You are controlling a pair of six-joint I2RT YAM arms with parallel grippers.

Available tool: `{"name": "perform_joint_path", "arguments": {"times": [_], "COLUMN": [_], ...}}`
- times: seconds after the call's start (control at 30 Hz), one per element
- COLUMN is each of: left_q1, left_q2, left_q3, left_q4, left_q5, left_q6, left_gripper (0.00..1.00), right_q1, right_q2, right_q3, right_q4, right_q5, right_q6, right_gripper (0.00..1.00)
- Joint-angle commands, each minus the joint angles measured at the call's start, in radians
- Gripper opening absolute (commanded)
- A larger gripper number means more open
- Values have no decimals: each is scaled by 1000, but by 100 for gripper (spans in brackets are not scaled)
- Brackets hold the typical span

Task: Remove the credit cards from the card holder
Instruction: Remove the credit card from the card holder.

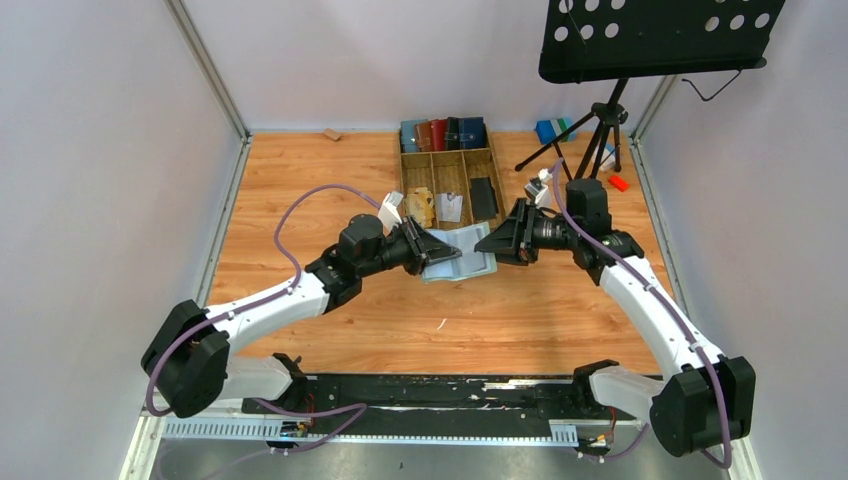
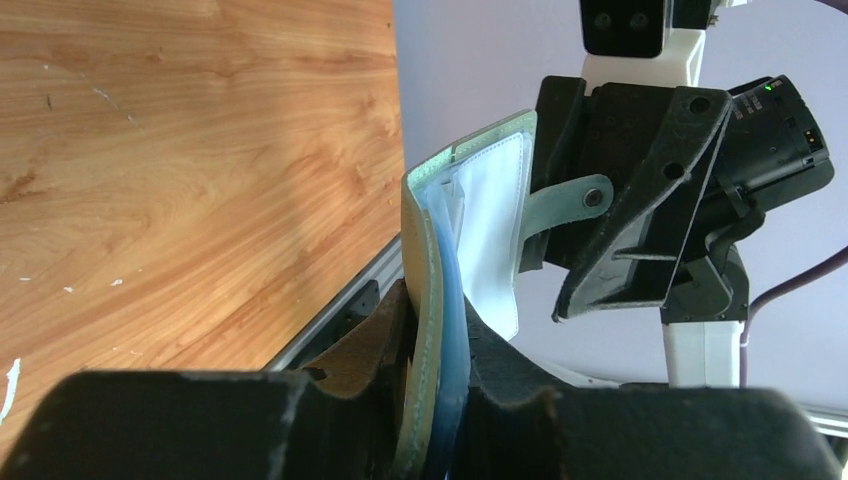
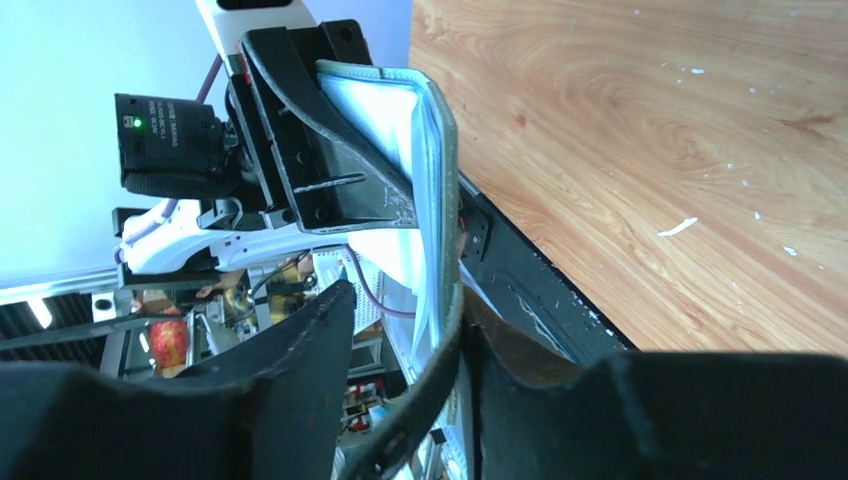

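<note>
The sage-green card holder (image 1: 462, 256) hangs open above the table between my two grippers. My left gripper (image 1: 432, 250) is shut on its left flap. In the left wrist view the jaws (image 2: 437, 322) pinch the green leather and blue lining of the card holder (image 2: 495, 210). My right gripper (image 1: 500, 243) stands open at the other flap. In the right wrist view the card holder's (image 3: 425, 130) edge rests against one finger (image 3: 520, 370) of the gripper (image 3: 405, 300), and the other finger stands apart. A black wallet lies in the tray. No card shows inside the holder.
A wooden tray (image 1: 399, 175) behind the grippers holds a row of wallets (image 1: 445, 133), a tan paper wad (image 1: 421, 205) and a white item (image 1: 452, 207). A music stand (image 1: 655, 35) on a tripod (image 1: 600, 140) stands back right, with small blue (image 1: 553, 130) and red (image 1: 618, 183) things.
</note>
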Motion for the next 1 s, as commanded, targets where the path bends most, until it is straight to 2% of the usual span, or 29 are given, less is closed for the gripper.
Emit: {"name": "perform_joint_path", "arguments": {"times": [0.0,0.07,0.2,0.3,0.53,0.97], "left_q1": [-2,-2,1,3,9,7], "left_q2": [-39,-37,-36,-36,-31,35], "left_q3": [-6,-5,-9,-23,-39,6], "left_q4": [1,8,15,44,84,203], "left_q5": [-20,-15,-8,-4,10,87], "left_q6": [22,21,15,-3,-26,-63], "left_gripper": [20,20,19,19,18,19], "right_q1": [-11,-15,-34,-35,-42,11], "right_q2": [-28,-28,-34,-32,-38,3], "right_q3": [74,73,70,65,51,39], "right_q4": [-105,-110,-127,-125,-100,-101], "right_q5": [62,70,84,79,61,53], "right_q6": [-108,-109,-122,-128,-121,-164], "right_gripper": [38,33,31,22,9,12]}}
